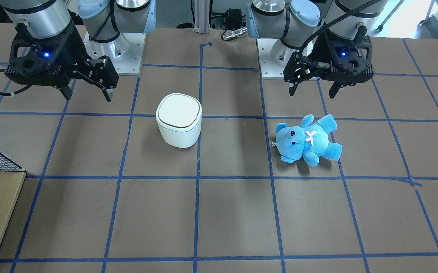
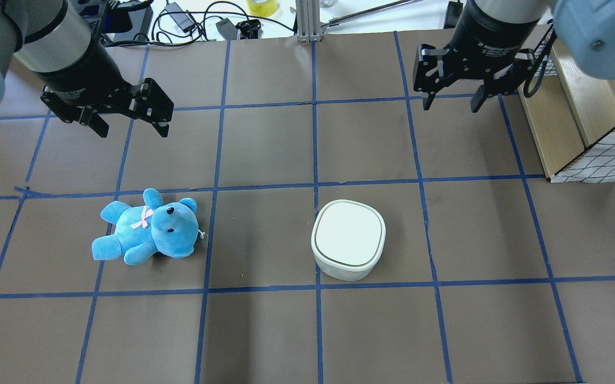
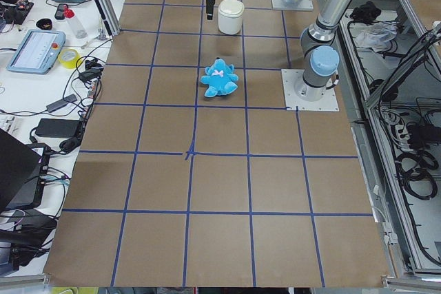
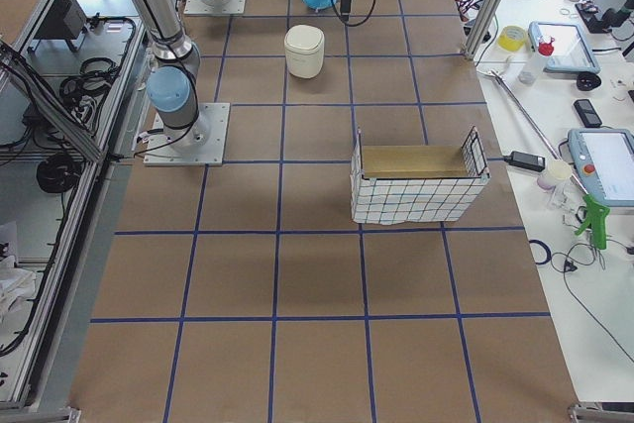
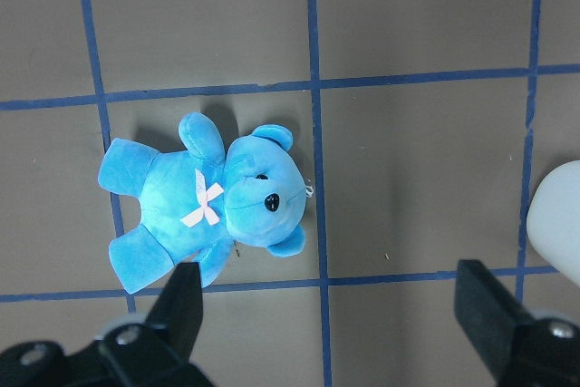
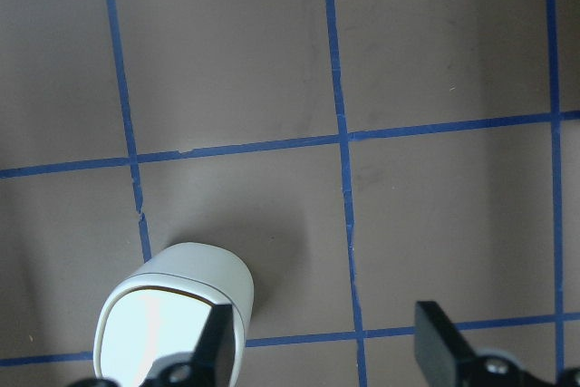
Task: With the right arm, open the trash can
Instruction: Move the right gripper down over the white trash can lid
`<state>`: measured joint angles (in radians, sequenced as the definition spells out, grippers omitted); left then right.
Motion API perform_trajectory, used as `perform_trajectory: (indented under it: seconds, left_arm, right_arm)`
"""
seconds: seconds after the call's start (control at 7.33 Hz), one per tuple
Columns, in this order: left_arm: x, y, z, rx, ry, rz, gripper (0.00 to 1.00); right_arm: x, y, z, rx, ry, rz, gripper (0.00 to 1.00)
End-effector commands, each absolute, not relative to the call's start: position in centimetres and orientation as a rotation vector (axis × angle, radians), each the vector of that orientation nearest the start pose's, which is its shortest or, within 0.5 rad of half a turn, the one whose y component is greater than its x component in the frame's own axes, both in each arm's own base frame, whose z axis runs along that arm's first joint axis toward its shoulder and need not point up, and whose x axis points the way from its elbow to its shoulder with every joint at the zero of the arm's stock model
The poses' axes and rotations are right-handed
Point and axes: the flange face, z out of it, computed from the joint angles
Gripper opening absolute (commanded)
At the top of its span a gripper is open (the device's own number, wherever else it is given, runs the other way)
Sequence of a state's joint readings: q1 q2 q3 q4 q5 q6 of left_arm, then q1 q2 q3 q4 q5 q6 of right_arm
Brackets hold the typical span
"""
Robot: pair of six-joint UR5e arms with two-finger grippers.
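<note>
The right wrist view's bottom edge cuts off the trash can [image 6: 168,307].

Bright, even light from above fills every view. Shadows on the counter [image 2: 265,330] are soft and faint, a dim smear beside the trash can [image 2: 339,269]. Its lid [image 2: 348,232] glares white. Close fingers [image 5: 184,307] of the left gripper [image 5: 331,314] look slightly blurred.
</note>
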<state>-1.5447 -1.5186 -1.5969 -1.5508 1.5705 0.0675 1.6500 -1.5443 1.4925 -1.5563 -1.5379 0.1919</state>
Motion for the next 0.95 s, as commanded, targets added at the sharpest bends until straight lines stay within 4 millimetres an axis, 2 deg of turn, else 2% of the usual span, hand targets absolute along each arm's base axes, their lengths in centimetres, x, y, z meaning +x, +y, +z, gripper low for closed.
perform_trajectory:
  seconds: [0.0,0.27,0.41,0.55,0.82]
  left_arm:
    - [-12.1,-47.7,50.2,0.065,3.139,-0.072,1.00]
    - [-12.1,-47.7,50.2,0.065,3.138,-0.072,1.00]
    - [-12.1,-47.7,50.2,0.065,3.139,-0.072,1.00]
    - [-12.1,-47.7,50.2,0.065,3.138,-0.072,1.00]
    - [-12.1,-47.7,50.2,0.065,3.138,-0.072,1.00]
  right_arm:
    - [23.2,-47.8,50.1,0.265,3.092,-0.010,0.00]
    - [26.8,-46.7,48.5,0.272,3.101,0.044,0.00]
    - [28.4,-46.0,46.7,0.229,3.113,0.098,0.00]
    - [29.3,-44.9,43.9,0.209,3.085,0.204,0.00]
    - [29.4,-43.8,39.9,0.202,3.055,0.308,0.00]
